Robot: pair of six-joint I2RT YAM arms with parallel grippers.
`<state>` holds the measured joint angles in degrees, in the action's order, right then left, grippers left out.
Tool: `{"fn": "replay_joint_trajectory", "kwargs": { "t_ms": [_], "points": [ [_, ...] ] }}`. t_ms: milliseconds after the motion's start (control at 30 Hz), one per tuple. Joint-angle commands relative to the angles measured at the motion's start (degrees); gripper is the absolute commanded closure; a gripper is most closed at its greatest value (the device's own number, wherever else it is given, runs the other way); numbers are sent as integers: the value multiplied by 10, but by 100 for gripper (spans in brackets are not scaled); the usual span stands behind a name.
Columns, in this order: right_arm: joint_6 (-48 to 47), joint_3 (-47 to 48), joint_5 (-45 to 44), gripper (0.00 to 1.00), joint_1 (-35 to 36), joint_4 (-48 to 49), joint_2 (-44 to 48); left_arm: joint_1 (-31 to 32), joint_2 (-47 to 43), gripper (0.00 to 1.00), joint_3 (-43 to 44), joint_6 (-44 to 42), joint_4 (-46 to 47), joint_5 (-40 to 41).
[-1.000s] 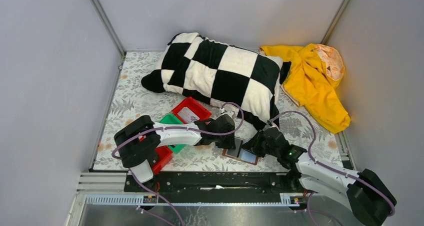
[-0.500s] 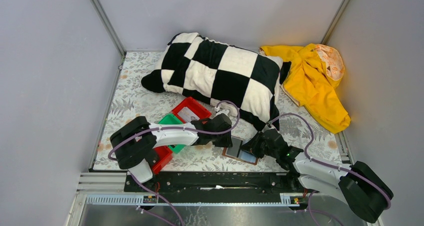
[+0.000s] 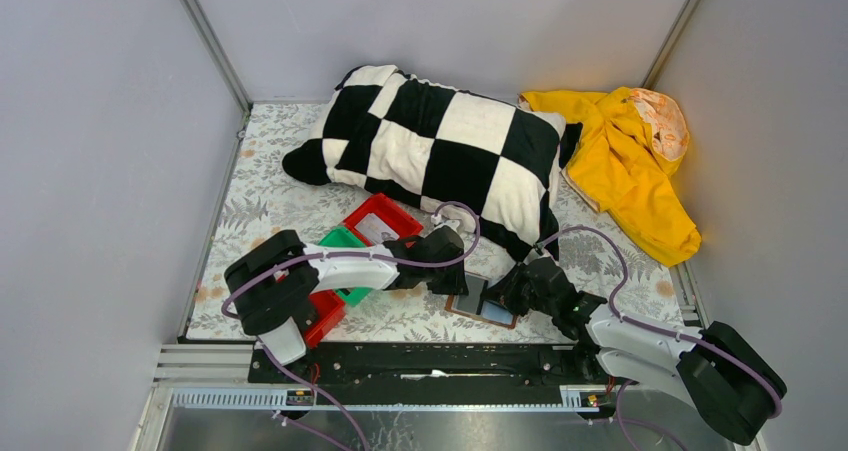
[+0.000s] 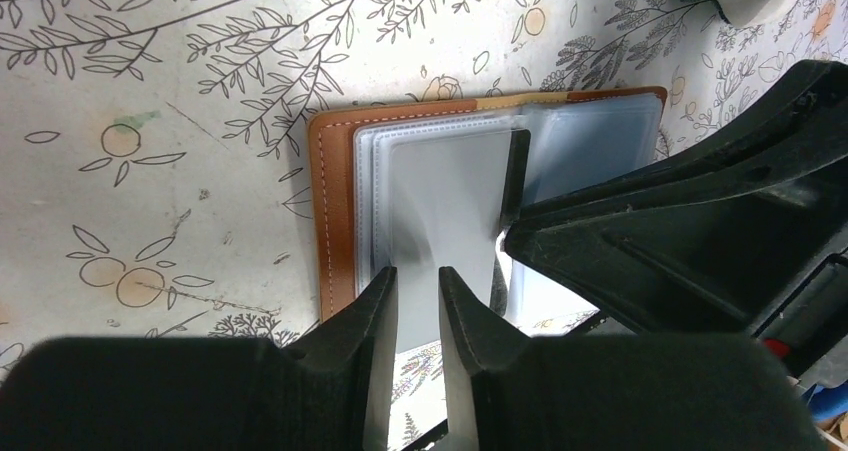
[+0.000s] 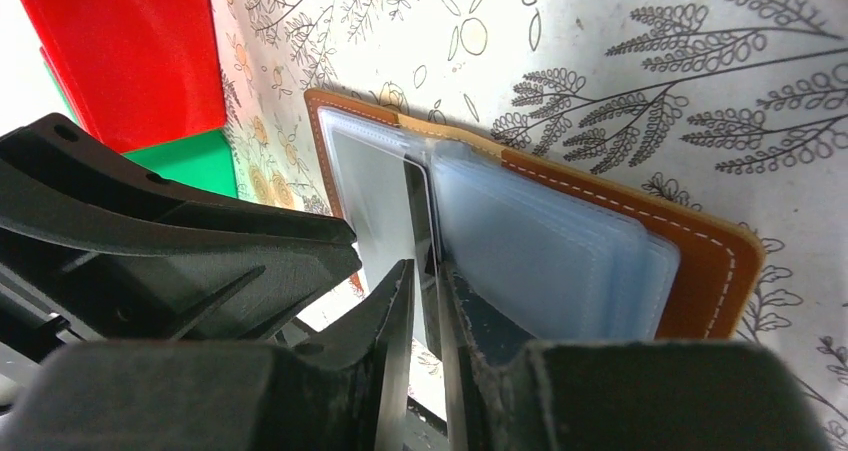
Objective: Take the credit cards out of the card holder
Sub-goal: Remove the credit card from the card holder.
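Observation:
The brown card holder (image 3: 482, 305) lies open on the floral table near the front edge, its pale clear sleeves (image 4: 440, 191) fanned out. My left gripper (image 4: 417, 286) hovers over the holder's near edge, jaws a narrow gap apart, with a flat sleeve showing face-on between them and nothing pinched. My right gripper (image 5: 425, 281) comes in from the other side. A dark stripe on a flat, sleeved card shows between its fingers.
Red bin (image 3: 381, 221) and green bin (image 3: 343, 239) sit just left of the holder, beside my left arm. Another red bin (image 3: 325, 316) is at the front edge. A checkered pillow (image 3: 440, 141) and a yellow garment (image 3: 625, 166) fill the back.
The right gripper has stayed about in place, and its jaws have narrowed a little. The left gripper has barely moved.

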<state>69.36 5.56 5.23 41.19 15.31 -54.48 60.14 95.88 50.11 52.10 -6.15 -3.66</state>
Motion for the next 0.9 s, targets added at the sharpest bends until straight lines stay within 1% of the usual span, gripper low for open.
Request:
{"fn": "replay_joint_trajectory", "kwargs": {
  "t_ms": [0,67,200,367,633,800,867],
  "points": [
    [5,-8,-5,79,-1,-5,1,2,17,76,-7,12,47,-36],
    [4,-9,-5,84,-1,-4,1,2,19,76,-8,12,51,-39],
    [5,-13,-7,100,-1,-13,10,2,20,76,-9,12,49,-37],
    [4,-26,-18,100,-1,-38,52,-5,24,76,-3,7,10,-15],
    [-12,-31,-39,100,-2,-114,161,-19,20,77,-19,6,4,-19],
    [-14,-29,-42,100,-2,-149,183,-20,26,77,-19,8,2,-17],
    [-13,-27,-46,100,-2,-179,192,-22,26,77,-16,5,0,-18]
  ]
}}
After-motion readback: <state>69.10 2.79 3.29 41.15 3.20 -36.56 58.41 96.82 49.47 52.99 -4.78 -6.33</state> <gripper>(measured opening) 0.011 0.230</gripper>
